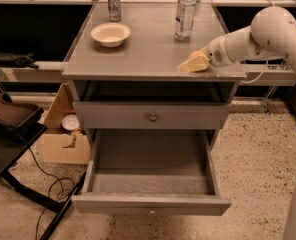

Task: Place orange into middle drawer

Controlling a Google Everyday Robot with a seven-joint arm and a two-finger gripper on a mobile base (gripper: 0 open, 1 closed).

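Gripper (192, 64): sitting over the orange (198, 54) near the top's (148, 54) right front edge; we are not managing to tell its grip. Risk we are flagging: a loose hold sending the orange rolling off, missing the open middle drawer (150, 203).

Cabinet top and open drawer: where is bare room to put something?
Bare: on the cabinet top, the middle and front left, between bowl and bottle; the whole open drawer. Crowded: front right corner, where the hand is at the orange; can and bottle at the back.
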